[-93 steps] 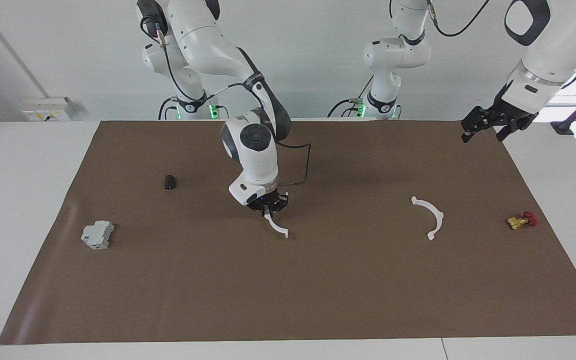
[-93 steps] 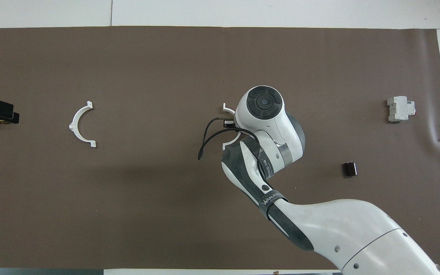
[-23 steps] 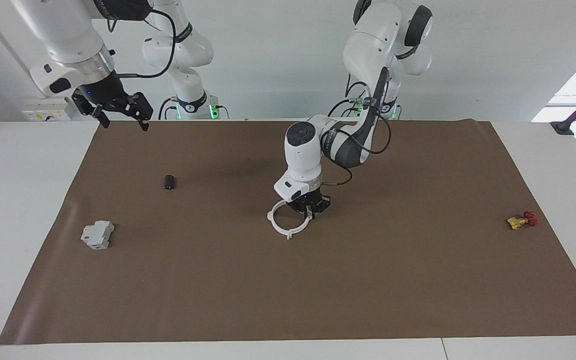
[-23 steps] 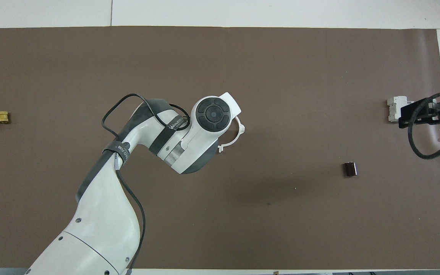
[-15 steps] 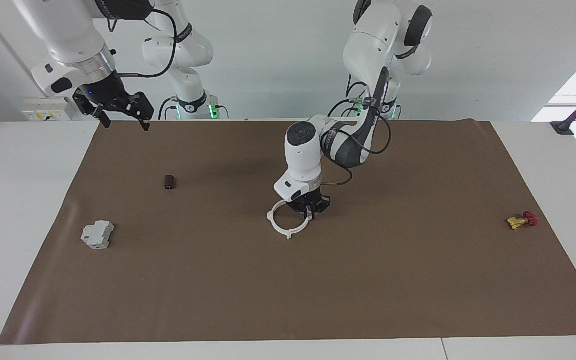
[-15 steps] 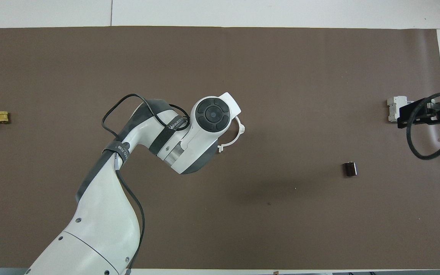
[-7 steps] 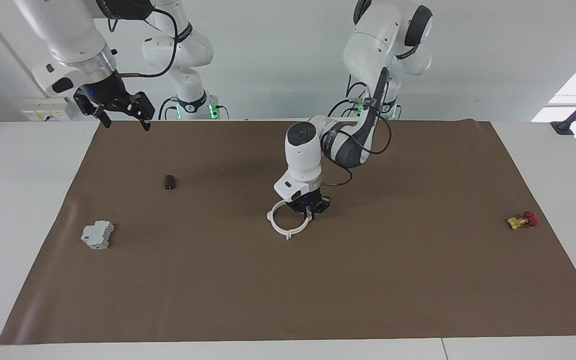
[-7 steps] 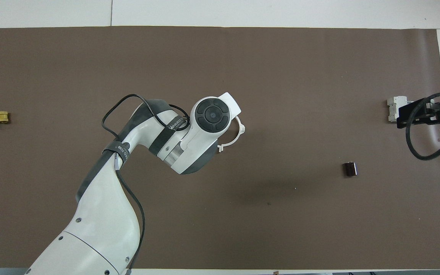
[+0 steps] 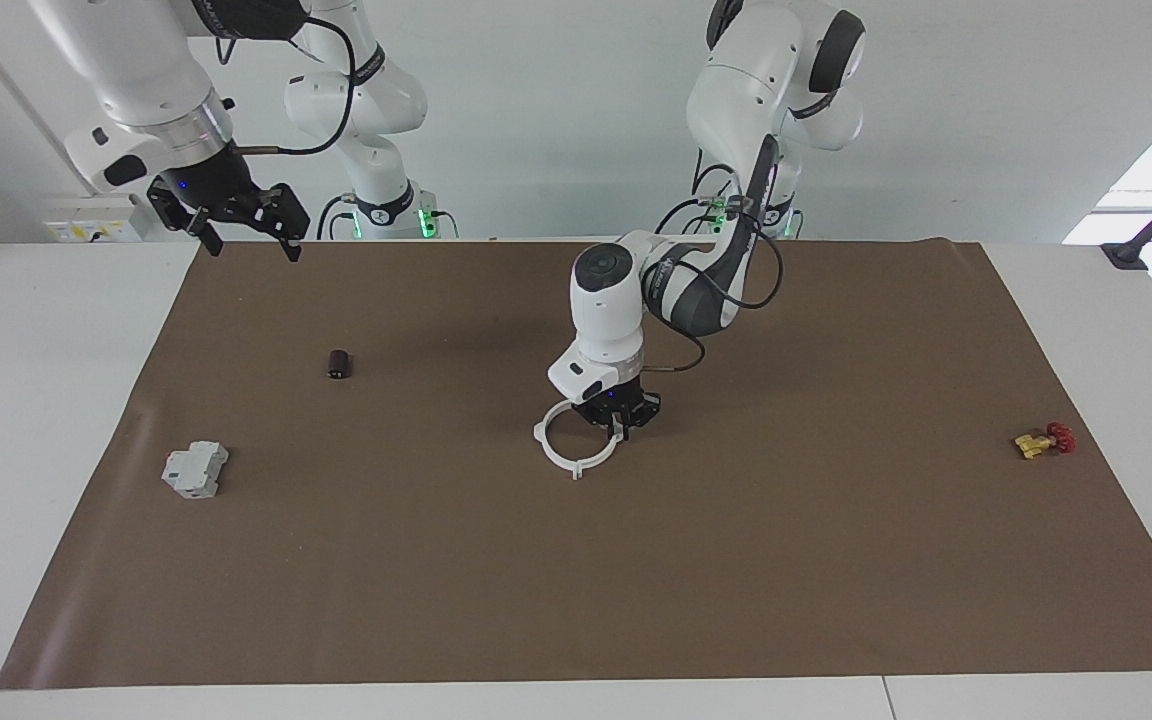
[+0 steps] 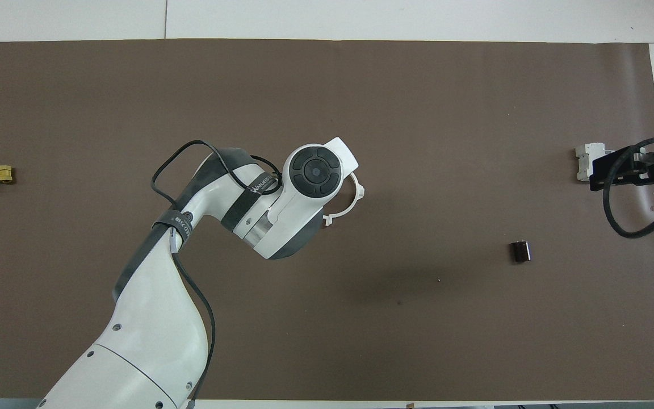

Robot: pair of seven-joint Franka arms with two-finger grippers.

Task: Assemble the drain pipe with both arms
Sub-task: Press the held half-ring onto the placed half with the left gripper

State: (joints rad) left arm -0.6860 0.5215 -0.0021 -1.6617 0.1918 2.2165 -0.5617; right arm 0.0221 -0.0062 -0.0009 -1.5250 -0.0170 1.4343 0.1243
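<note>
Two arcs: the white half-rings of the drain pipe (image 9: 572, 441) lie joined as one closed ring on the brown mat (image 9: 636, 560), about midway between the two ends of the tabletop (image 9: 26, 380); in the overhead view only part of the ring (image 10: 352, 200) shows past the left arm's wrist.
Left gripper (image 9: 619, 422): down at the ring, on its side toward the left arm's end of the tabletop; its fingers are clenched on the ring's rim there.
Left arm (image 9: 696, 280): reaches from its base out over the middle of the mat, wrist pointing straight down.
Right gripper (image 9: 241, 225): raised over the mat's edge at the right arm's end; its fingers are spread apart and carry nothing. In the overhead view it covers part of the grey block.
Right arm (image 9: 136, 70): waits, drawn back and up.
Grey boxy block (image 9: 195, 469): on the mat toward the right arm's end, well apart from the ring.
Small dark cylinder (image 9: 338, 364): on the mat, nearer to the robots than the grey block, between it and the ring.
Yellow valve with red knob (image 9: 1043, 440): on the mat near its edge at the left arm's end, well apart from the ring.
</note>
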